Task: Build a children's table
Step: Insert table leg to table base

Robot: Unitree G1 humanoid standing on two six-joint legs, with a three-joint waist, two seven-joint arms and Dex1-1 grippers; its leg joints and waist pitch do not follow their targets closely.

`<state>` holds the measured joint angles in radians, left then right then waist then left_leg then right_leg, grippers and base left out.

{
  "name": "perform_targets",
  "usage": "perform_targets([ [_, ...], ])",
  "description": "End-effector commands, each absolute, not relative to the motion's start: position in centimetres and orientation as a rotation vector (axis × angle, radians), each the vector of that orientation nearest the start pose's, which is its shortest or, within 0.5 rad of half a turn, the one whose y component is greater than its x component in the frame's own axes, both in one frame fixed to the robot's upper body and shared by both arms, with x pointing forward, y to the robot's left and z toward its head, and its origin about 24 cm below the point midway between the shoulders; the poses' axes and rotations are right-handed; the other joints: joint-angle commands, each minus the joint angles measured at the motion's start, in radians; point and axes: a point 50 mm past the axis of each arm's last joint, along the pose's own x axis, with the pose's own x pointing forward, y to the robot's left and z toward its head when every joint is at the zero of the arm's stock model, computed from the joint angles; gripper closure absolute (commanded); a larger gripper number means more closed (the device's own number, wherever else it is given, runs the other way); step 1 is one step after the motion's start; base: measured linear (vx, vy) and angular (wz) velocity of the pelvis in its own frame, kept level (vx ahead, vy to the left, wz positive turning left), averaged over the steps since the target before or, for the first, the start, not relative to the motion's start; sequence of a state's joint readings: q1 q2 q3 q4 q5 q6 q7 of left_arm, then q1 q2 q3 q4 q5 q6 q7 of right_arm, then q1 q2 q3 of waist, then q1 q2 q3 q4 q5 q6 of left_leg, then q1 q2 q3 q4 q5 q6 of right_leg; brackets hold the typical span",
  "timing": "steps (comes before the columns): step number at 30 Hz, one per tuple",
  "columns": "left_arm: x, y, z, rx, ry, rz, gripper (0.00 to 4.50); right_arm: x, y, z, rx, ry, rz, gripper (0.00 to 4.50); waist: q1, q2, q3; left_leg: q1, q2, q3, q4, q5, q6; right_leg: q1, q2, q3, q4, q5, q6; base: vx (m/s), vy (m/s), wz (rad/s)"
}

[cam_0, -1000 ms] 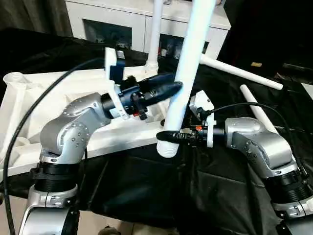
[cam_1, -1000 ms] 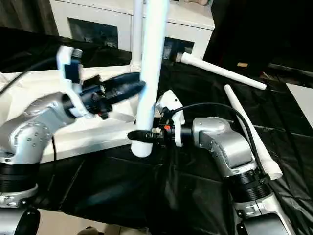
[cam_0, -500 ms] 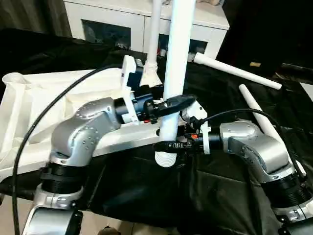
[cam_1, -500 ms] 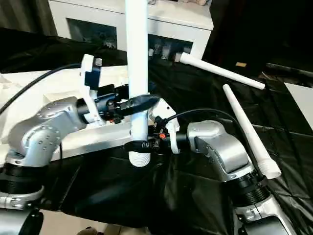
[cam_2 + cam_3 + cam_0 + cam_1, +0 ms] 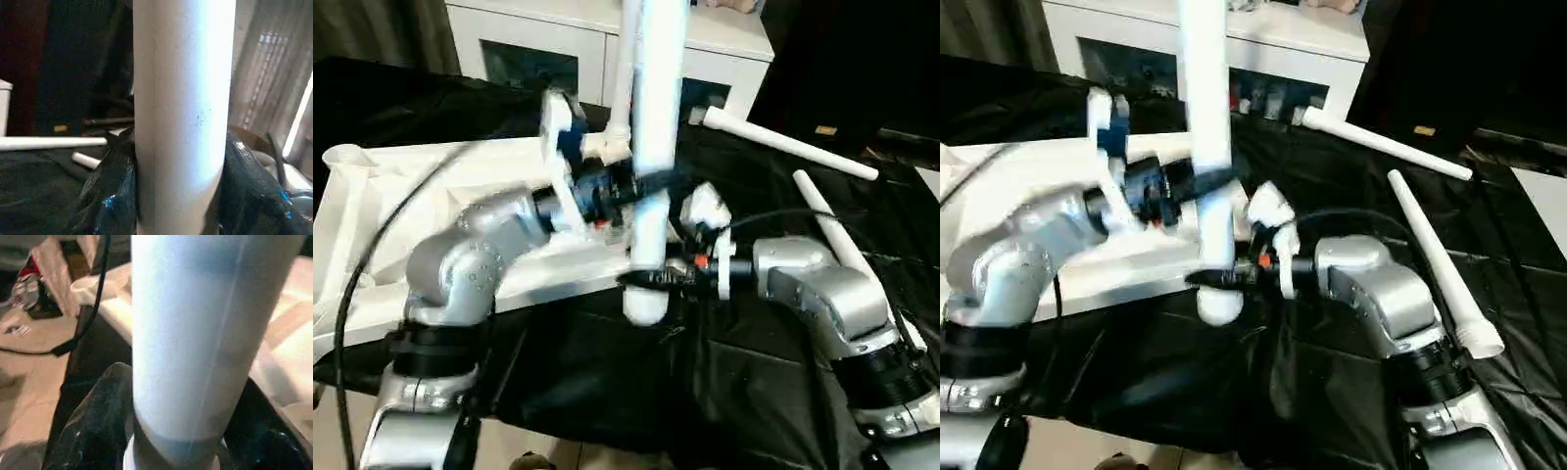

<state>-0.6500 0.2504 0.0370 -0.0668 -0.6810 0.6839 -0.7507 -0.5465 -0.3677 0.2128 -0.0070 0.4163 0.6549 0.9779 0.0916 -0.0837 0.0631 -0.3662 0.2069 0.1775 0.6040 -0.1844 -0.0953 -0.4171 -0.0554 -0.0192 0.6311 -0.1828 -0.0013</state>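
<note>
A leg (image 5: 651, 166) stands upright between the fingers of both grippers: the left gripper (image 5: 641, 186) around it higher up, the right gripper (image 5: 646, 279) around it just below, near its lower end. Behind and to the left of the fingers lies the tabletop (image 5: 372, 215), with a second leg (image 5: 625, 69) standing at its far edge. To the right of the fingers two more legs (image 5: 788, 144) (image 5: 1435, 259) lie on the cloth (image 5: 607, 372). A cabinet (image 5: 524, 39) stands behind it all.

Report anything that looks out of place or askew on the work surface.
Two loose legs lie scattered on the black cloth, pointing different ways. The held leg stands upright between both grippers, beside the tabletop, not in a socket. One leg is already standing in a socket. Nothing looks damaged.
</note>
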Motion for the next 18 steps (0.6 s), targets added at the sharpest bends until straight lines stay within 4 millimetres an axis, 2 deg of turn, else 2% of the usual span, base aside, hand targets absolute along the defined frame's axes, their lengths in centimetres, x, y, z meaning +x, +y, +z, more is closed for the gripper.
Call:
perform_targets([
  [1,31.8,10.9,20.6,-0.296,-0.092,-1.062,2.72,29.5,-9.7,14.4,0.035,0.209,1.328,1.6,0.003,0.006,-0.073,0.009,0.012,0.001,-0.064,-0.111,-0.007,0.061,-0.055,0.029,-0.059,-0.102,-0.187,0.0,0.0,0.0],
  [2,31.9,11.0,20.8,-0.299,-0.092,-1.048,2.72,29.5,-9.8,14.7,0.061,0.198,1.323,1.54,0.003,0.01,-0.073,0.009,0.011,0.001,-0.064,-0.109,-0.007,0.061,-0.054,0.029,-0.059,-0.097,-0.188,0.0,0.0,0.0],
  [5,32.5,11.4,21.2,-0.326,-0.07,-0.985,2.72,29.9,-10.5,15.8,0.135,0.166,1.303,1.19,0.005,0.008,-0.076,0.008,0.01,0.0,-0.062,-0.095,-0.005,0.062,-0.053,0.028,-0.057,-0.069,-0.196,0.0,0.0,0.0],
  [6,32.7,11.5,21.3,-0.334,-0.058,-0.968,2.72,30.1,-10.9,16.1,0.161,0.157,1.288,1.19,0.005,0.011,-0.075,0.009,0.01,0.001,-0.062,-0.096,-0.004,0.061,-0.052,0.028,-0.057,-0.062,-0.199,0.0,0.0,0.0],
  [7,32.9,11.6,21.4,-0.351,-0.043,-0.939,2.72,30.4,-11.4,16.7,0.202,0.149,1.267,1.19,0.005,0.011,-0.077,0.01,0.009,0.001,-0.061,-0.093,-0.004,0.062,-0.051,0.027,-0.055,-0.055,-0.202,0.0,0.0,0.0],
  [8,33.0,11.6,21.5,-0.363,-0.036,-0.924,2.72,30.5,-11.6,16.9,0.223,0.15,1.259,1.03,0.004,0.012,-0.077,0.01,0.009,0.0,-0.061,-0.094,-0.003,0.061,-0.051,0.027,-0.055,-0.051,-0.207,0.0,0.0,0.0],
  [10,33.1,11.6,21.6,-0.372,-0.034,-0.92,2.72,30.6,-11.8,17.1,0.244,0.157,1.255,0.78,0.005,0.01,-0.075,0.008,0.008,0.0,-0.061,-0.102,-0.005,0.064,-0.053,0.027,-0.058,-0.076,-0.2,0.0,0.0,0.0],
  [12,33.1,11.6,21.7,-0.374,-0.033,-0.918,2.72,30.6,-12.0,17.1,0.254,0.174,1.254,0.78,0.006,0.012,-0.077,0.01,0.009,0.0,-0.06,-0.09,-0.007,0.062,-0.052,0.026,-0.057,-0.066,-0.201,0.0,0.0,0.0],
  [13,33.1,11.6,21.8,-0.373,-0.032,-0.916,2.72,30.6,-12.0,17.1,0.256,0.183,1.254,0.49,0.007,0.012,-0.077,0.01,0.009,0.0,-0.06,-0.084,-0.006,0.063,-0.052,0.026,-0.056,-0.056,-0.203,0.0,0.0,0.0],
  [16,33.1,11.5,21.8,-0.381,-0.029,-0.911,2.72,30.5,-11.8,16.9,0.263,0.216,1.257,0.36,0.009,0.011,-0.078,0.008,0.008,0.0,-0.06,-0.067,-0.005,0.065,-0.053,0.025,-0.054,-0.028,-0.21,0.0,0.0,0.0],
  [17,33.1,11.4,21.8,-0.377,-0.029,-0.912,2.72,30.6,-11.6,16.8,0.268,0.231,1.256,0.36,0.01,0.006,-0.077,0.008,0.009,0.0,-0.06,-0.07,-0.004,0.065,-0.054,0.025,-0.055,-0.035,-0.209,0.0,0.0,0.0],
  [18,33.1,11.4,21.8,-0.378,-0.027,-0.909,2.72,30.6,-11.4,16.6,0.264,0.247,1.251,0.36,0.012,0.009,-0.077,0.008,0.009,0.0,-0.06,-0.072,-0.007,0.065,-0.055,0.025,-0.055,-0.045,-0.208,0.0,0.0,0.0],
])
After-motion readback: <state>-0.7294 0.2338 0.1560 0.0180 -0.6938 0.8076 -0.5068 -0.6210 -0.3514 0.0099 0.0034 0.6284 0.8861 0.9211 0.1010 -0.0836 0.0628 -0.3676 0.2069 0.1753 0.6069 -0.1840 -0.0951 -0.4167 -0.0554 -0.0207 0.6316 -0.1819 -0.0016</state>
